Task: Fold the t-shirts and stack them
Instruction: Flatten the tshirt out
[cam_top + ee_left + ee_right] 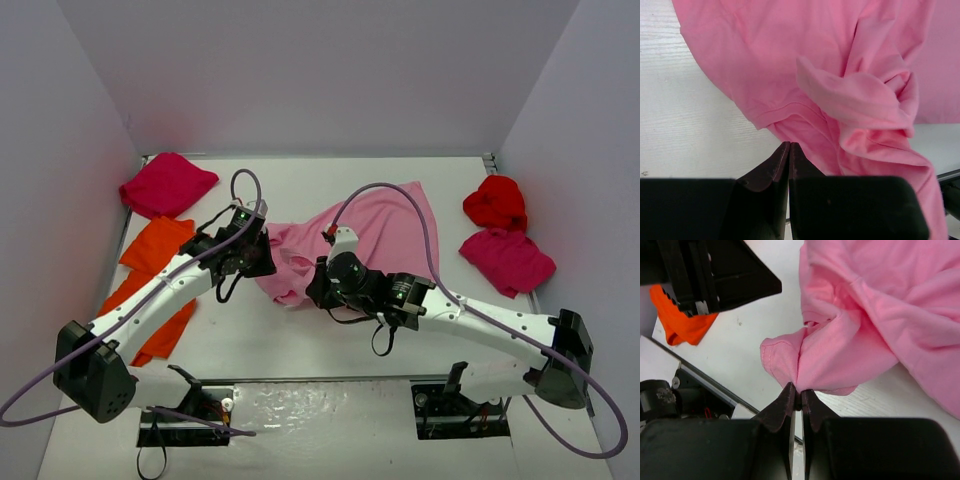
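Top external view, with both wrist views for detail: the light pink t-shirt (385, 225) lies rumpled at the middle of the table (290, 335), its near edge gathered between the two arms. The right gripper (796, 390) pinches a bunched fold of that edge. The left gripper (789, 145) has its fingers pressed together on nothing, above the cloth close by. Risks, as judged: the left hold looks slight, so a pull to spread the cloth may slip the hem free and drop that side; the only pinch point sits on crumpled cloth, so a lift may raise a twisted bundle rather than a flat shirt; the trailing far part may drag toward the shirts at the right. Count: one light pink t-shirt; two magenta-crimson, the left magenta-crimson t-shirt (167, 185) in the far left corner and the right magenta-crimson t-shirt (507, 260) by the right wall; one bright red t-shirt (495, 203) just beyond the latter; orange t-shirts (158, 245) beside the left arm, seemingly two, partly hidden by it; two grippers; no shirt yet folded or stacked
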Robot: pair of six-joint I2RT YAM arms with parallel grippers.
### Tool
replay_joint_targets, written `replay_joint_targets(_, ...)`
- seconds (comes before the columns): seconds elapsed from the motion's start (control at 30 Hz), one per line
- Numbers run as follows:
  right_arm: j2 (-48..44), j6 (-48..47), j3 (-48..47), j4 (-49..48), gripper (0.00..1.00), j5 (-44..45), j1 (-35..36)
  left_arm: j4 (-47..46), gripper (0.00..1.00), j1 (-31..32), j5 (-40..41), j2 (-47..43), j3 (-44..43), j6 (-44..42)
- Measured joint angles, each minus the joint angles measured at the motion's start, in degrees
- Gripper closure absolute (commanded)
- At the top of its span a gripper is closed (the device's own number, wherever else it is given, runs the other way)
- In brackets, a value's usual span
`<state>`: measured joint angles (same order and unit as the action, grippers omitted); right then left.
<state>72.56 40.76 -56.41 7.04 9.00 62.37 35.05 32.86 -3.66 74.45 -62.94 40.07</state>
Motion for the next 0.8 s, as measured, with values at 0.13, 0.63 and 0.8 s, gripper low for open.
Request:
replay_joint_targets(0.13,1.48,2.07,4.51,-0.29,0.34,-3.48,0.69,-0.06,1.00,0.00,-0.02,0.08,0.00,0.00)
replay_joint_targets(0.63,7.51,-4.93,-1.56,-1.62,0.15,2.20,-2.91,-0.72,1.00,0.02,-1.04,0.29,0.01,0.00)
replay_joint_targets(0.8,19.24,-8.85,-4.24,-7.33,0.17,-1.06,-7.24,-0.70,1.00,0.02,-1.05,0.10,0.47,0.11)
